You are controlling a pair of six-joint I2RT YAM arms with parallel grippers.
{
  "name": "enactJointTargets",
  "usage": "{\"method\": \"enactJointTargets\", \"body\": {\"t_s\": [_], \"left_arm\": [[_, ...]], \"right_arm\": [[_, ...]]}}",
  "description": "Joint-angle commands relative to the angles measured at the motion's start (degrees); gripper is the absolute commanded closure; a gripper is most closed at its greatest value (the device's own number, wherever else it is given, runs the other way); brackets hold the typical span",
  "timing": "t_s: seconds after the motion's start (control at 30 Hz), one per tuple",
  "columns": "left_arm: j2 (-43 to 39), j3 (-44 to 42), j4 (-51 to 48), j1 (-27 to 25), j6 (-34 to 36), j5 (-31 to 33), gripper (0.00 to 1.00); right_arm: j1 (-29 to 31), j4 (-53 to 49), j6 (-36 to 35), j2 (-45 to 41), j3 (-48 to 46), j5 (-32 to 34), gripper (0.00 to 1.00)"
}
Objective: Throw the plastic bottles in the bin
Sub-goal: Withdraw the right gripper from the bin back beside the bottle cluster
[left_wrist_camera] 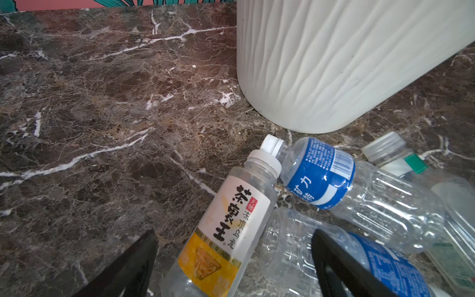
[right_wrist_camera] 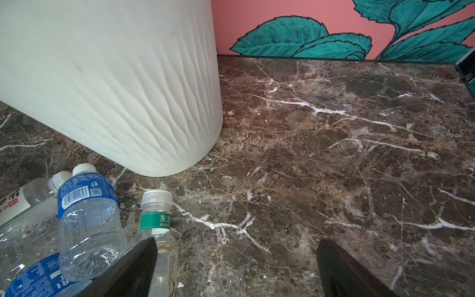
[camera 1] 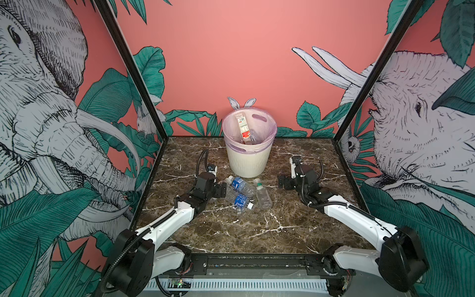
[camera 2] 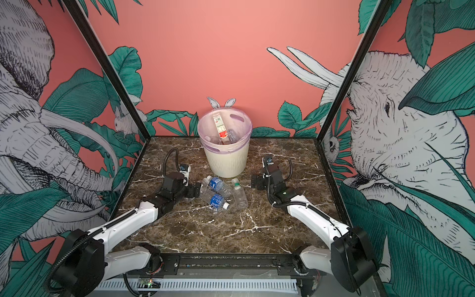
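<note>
Left wrist: yellow-label bottle point(left_wrist_camera: 223, 231) between jaws

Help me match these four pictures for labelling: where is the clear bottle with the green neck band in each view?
In a top view: green-band bottle lies right of the blue-label bottle, in front of the bin.
In a top view: same spot.
Left wrist: beyond the blue-label bottle, near the bin's base.
Right wrist: beside that blue-label bottle, near the bin's base.
Shared landmark: the bin's ribbed cream wall.
</note>
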State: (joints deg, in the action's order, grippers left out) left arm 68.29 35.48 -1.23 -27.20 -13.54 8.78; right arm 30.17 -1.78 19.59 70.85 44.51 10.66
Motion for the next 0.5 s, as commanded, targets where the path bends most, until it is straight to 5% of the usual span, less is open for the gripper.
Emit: {"method": "enactJointTargets", "body": {"t_s": [0.0, 0.47], "left_arm": [[1.1, 2.0, -2.0, 0.2, 0.0, -0.3, 0.06], [7.6, 4.7, -3.3, 0.8, 0.7, -0.2, 0.06]], "right_arm": [[-0.4, 3.1, 1.6, 0.7, 0.0, -0.9, 0.01], [-0.9, 3.5, 2.5, 3.7, 0.3, -2.0, 0.01]]}}
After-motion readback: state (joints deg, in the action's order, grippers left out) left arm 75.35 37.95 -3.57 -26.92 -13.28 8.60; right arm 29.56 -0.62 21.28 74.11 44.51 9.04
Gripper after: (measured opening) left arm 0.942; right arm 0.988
